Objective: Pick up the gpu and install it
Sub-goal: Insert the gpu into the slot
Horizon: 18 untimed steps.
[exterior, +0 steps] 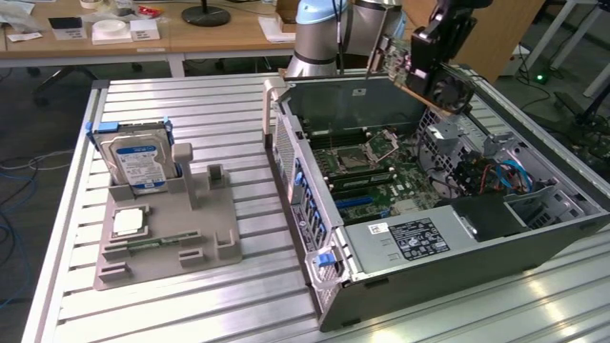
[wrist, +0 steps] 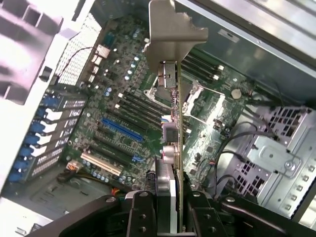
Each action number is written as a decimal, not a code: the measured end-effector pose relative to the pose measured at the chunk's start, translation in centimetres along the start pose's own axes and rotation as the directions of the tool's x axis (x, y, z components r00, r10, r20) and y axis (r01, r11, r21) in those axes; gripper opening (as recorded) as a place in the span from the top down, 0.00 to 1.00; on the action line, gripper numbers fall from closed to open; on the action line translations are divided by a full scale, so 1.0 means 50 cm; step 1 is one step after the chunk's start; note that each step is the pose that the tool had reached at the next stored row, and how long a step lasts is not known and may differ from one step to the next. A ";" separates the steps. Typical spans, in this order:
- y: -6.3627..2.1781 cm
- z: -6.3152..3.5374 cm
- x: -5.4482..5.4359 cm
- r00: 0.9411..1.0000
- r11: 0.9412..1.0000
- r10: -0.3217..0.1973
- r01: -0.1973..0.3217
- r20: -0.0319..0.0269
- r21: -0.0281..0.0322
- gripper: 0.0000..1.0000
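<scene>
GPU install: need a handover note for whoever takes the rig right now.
End effector: shut on the graphics card, gripping it around the middle, with the metal bracket at the far end.
Card: in the air over the open computer case, above the motherboard, touching neither.
Done: pickup.
Left: card not yet in a slot; the long blue slot is empty.
Elsewhere: hard drive stands in the grey holder beside the case.
</scene>
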<state>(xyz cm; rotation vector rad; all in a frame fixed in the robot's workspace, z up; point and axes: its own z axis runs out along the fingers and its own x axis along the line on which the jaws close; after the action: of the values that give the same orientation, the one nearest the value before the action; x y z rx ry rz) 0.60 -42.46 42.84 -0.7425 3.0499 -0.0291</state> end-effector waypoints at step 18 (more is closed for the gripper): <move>0.000 0.000 0.000 0.949 0.949 -0.317 0.317 0.006 0.002 0.72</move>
<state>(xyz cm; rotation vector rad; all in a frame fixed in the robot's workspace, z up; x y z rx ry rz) 0.60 -42.46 42.83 -1.2210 2.8885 -0.0281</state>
